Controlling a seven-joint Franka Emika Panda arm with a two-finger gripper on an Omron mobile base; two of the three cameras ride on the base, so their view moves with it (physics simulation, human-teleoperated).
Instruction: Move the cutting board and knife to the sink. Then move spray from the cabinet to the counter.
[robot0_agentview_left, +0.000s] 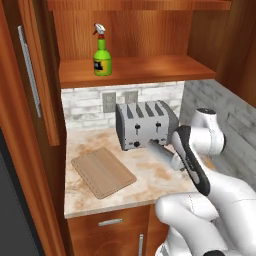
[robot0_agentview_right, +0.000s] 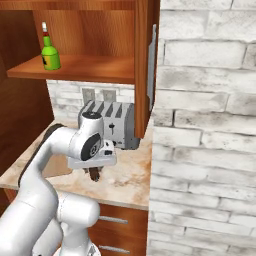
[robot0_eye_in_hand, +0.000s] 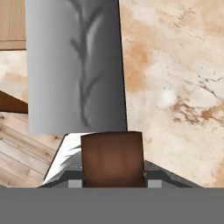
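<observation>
Holding the knife (robot0_eye_in_hand: 76, 65) by its short brown handle, your tool (robot0_agentview_right: 95, 172) sits low over the surface (robot0_agentview_left: 150, 175), just in front of the toaster (robot0_agentview_left: 145, 124). In the hand view you see the wide grey blade running straight away from the tool, with the brown handle clamped between the fingers at the bottom of the picture. From the left base view you can make out the grey blade (robot0_agentview_left: 161, 151) poking out from behind the arm's dark forearm, lifted off the stone and pointing toward the toaster's lower right corner. In the right base view the dark handle end hangs just under the white hand.

To the left of the tool you have the cutting board (robot0_agentview_left: 103, 171), lying flat on the surface near its front edge, turned at an angle and well apart from the knife. Its corner also shows at the upper left of the hand view (robot0_eye_in_hand: 12, 24).

Above, your cabinet (robot0_agentview_left: 135, 70) stands with its door (robot0_agentview_left: 32, 75) swung open, and the spray (robot0_agentview_left: 102, 50) stands upright on the shelf, toward its left side.
</observation>
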